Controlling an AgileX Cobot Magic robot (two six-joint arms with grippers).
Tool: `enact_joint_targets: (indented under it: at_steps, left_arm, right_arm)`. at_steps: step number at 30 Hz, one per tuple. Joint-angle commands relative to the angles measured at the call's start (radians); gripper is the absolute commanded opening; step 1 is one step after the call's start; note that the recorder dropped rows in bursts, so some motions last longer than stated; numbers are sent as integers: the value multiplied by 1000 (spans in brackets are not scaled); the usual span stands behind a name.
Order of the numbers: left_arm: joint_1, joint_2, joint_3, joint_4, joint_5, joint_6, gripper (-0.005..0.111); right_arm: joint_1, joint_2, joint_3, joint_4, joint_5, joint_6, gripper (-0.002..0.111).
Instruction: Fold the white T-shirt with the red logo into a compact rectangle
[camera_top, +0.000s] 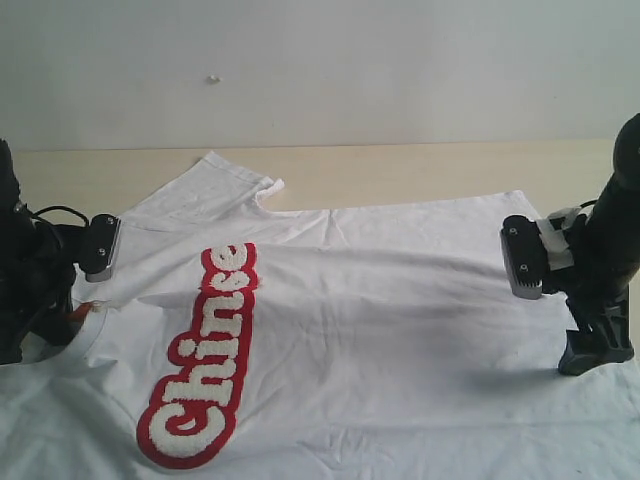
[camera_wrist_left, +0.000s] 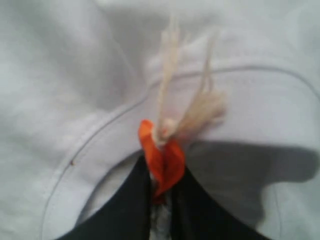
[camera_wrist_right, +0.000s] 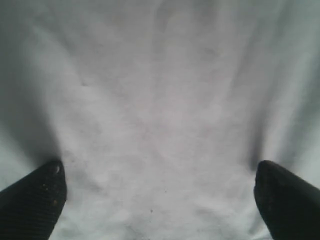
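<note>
Setting: robot lab.
Plain pale wall (camera_top: 350, 70), light wooden counter (camera_top: 400, 165), black left arm (camera_top: 25, 280) and right arm (camera_top: 610, 240) flanking.

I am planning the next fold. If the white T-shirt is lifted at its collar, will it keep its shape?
Probably not: the white T-shirt lies in soft wrinkles, so it should hang limp. The red logo looks thick and fuzzy, so that strip may bend less easily. The left gripper pinches only at the orange tag, so cloth could slip.
</note>
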Motion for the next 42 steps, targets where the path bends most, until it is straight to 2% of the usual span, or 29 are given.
enact_joint_targets:
  at_steps: [1,8,11,13,19,22,32,36,42]
  left_arm:
    - [1,46,18,-20,-46,-10,0]
    - [1,46,18,-22,-46,-10,0]
    - [1,46,18,-22,-46,-10,0]
    - [1,46,18,-22,-46,-10,0]
    - [1,46,18,-22,-46,-10,0]
    - [1,46,18,-22,-46,-10,0]
    - [1,29,18,-27,-27,-10,0]
    - [1,27,18,-27,-20,-68,1]
    - [1,3,18,-2,32,-49,0]
  right_arm:
    - [1,38,-42,5,64,-17,97]
    - [1,83,-84,-4,121,-20,96]
    - [1,95,-90,-4,125,-18,89]
    - [1,95,-90,-10,122,-18,78]
    - [1,95,-90,-75,87,78,21]
    - [1,95,-90,-82,87,100,1]
    - [1,95,-90,-82,85,129,0]
    - [1,95,-90,-82,85,129,0]
    - [1,74,-90,-82,85,160,0]
